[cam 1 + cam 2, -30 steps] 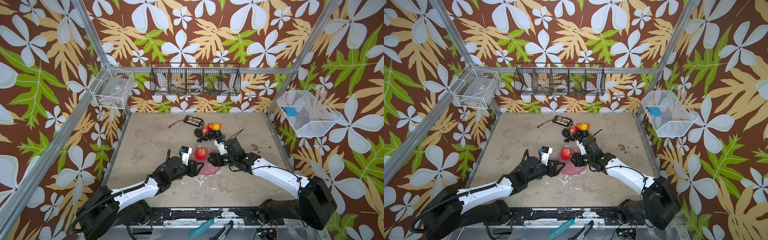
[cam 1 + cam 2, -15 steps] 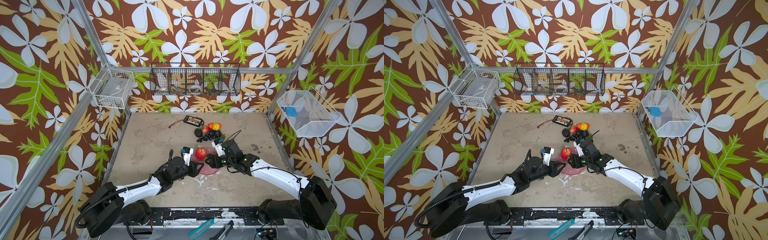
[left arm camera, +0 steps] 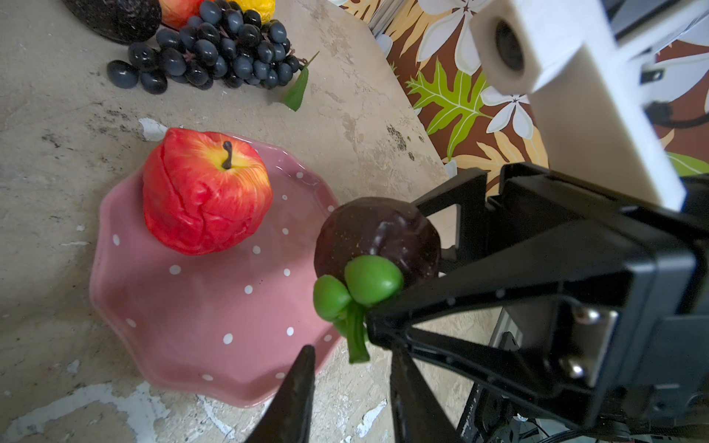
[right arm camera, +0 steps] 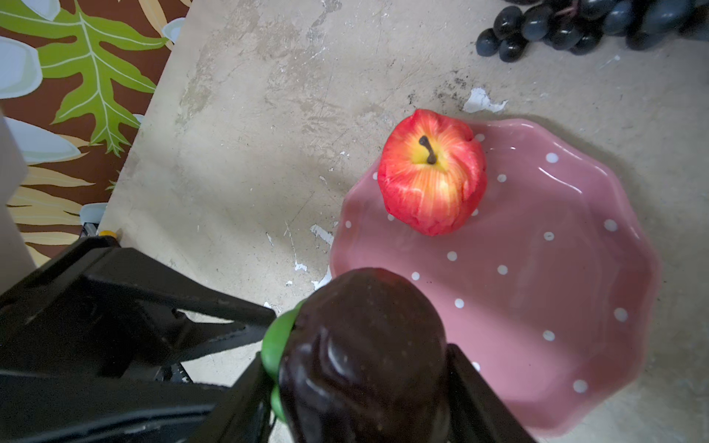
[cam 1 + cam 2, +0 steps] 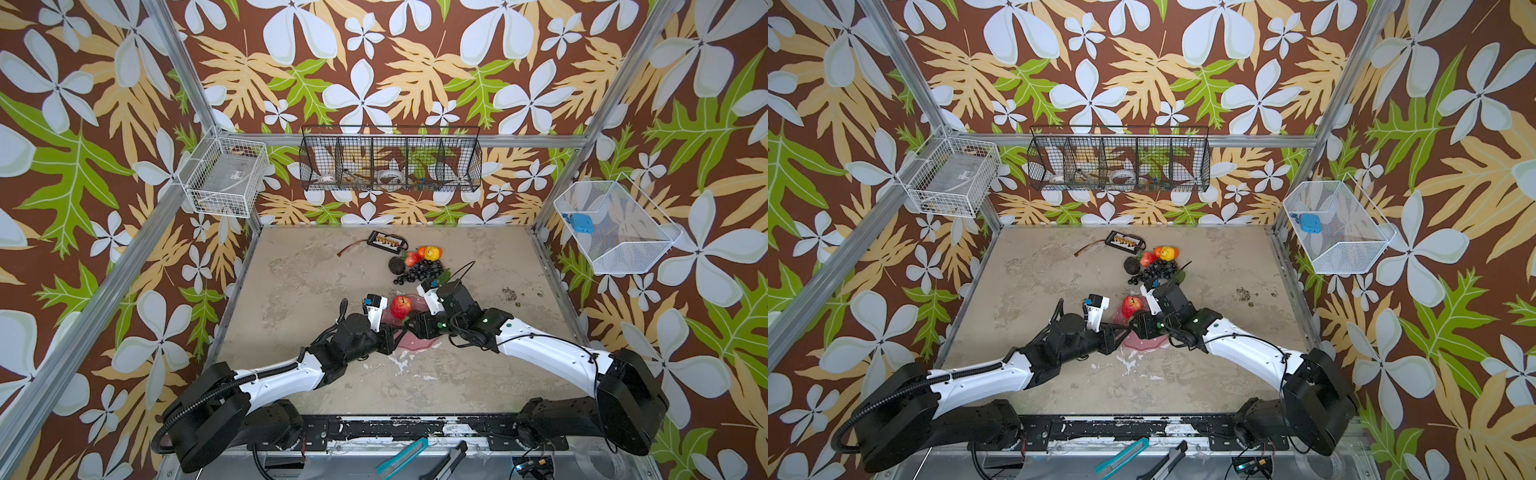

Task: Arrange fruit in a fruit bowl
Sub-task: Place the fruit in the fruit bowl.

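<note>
The pink polka-dot fruit bowl [image 5: 419, 344] [image 3: 215, 307] [image 4: 537, 268] lies at mid-table with a red apple [image 5: 401, 306] [image 3: 207, 191] [image 4: 431, 172] at its far edge. My right gripper [image 4: 356, 356] [image 5: 410, 326] is shut on a dark brown fruit [image 3: 378, 234] [image 4: 364, 337] with green leaves, held above the bowl. Facing it, my left gripper [image 3: 351, 349] [image 5: 397, 333] has its fingers a little apart, and the green stem [image 3: 356, 345] ends at their tips. Grapes [image 5: 419, 270], a dark avocado [image 5: 397, 264], a lemon [image 5: 433, 252] and other fruit are heaped behind the bowl.
A black gadget with a cable [image 5: 386, 241] lies behind the fruit heap. Wire baskets hang on the left wall [image 5: 226, 178], the back wall [image 5: 390, 160] and the right wall [image 5: 615, 226]. A teal cutter [image 5: 401, 457] lies on the front rail.
My left gripper's jaws have narrowed and it has edged toward the held fruit. My right gripper has carried the dark fruit slightly left, toward the left gripper.
</note>
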`<control>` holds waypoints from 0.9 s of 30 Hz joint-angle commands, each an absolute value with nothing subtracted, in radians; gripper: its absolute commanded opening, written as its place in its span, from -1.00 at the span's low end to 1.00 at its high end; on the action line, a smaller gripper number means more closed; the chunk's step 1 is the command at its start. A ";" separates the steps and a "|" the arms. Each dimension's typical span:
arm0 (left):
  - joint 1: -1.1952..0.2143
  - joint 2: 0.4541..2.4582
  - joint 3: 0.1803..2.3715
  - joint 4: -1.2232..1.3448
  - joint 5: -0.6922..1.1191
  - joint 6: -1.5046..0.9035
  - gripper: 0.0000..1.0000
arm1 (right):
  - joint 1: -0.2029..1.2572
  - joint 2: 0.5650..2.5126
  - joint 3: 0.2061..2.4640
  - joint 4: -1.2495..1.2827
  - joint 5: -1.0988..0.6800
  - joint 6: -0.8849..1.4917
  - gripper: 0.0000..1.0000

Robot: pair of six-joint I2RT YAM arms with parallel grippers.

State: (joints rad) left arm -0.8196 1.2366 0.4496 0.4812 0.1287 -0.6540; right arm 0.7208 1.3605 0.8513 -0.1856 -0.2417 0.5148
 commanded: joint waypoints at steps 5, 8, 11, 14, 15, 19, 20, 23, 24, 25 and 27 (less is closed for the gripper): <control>-0.821 1.239 0.444 0.514 0.111 -0.657 -0.44 | 0.741 1.363 0.854 -0.167 -0.236 0.524 0.23; -0.821 1.244 0.443 0.512 0.109 -0.657 -0.51 | 0.745 1.362 0.853 -0.170 -0.235 0.526 0.23; -0.821 1.243 0.442 0.512 0.107 -0.657 -0.58 | 0.748 1.361 0.853 -0.169 -0.234 0.527 0.23; -0.821 1.243 0.443 0.514 0.110 -0.658 -0.66 | 0.751 1.359 0.851 -0.166 -0.235 0.530 0.23; -0.821 1.243 0.443 0.515 0.113 -0.657 -0.68 | 0.752 1.361 0.851 -0.166 -0.233 0.531 0.23; -0.821 1.240 0.443 0.520 0.125 -0.664 -0.72 | 0.757 1.362 0.851 -0.162 -0.232 0.533 0.23; -0.821 1.239 0.443 0.521 0.127 -0.664 -0.73 | 0.757 1.362 0.851 -0.160 -0.232 0.535 0.23; -0.821 1.235 0.442 0.521 0.127 -0.663 -0.76 | 0.762 1.365 0.853 -0.158 -0.232 0.536 0.23; -0.821 1.233 0.440 0.522 0.127 -0.665 -0.78 | 0.763 1.366 0.854 -0.158 -0.232 0.537 0.23; -0.821 1.231 0.439 0.521 0.126 -0.665 -0.79 | 0.764 1.367 0.854 -0.158 -0.230 0.538 0.23; -0.821 1.227 0.436 0.522 0.123 -0.665 -0.84 | 0.767 1.368 0.856 -0.159 -0.225 0.538 0.23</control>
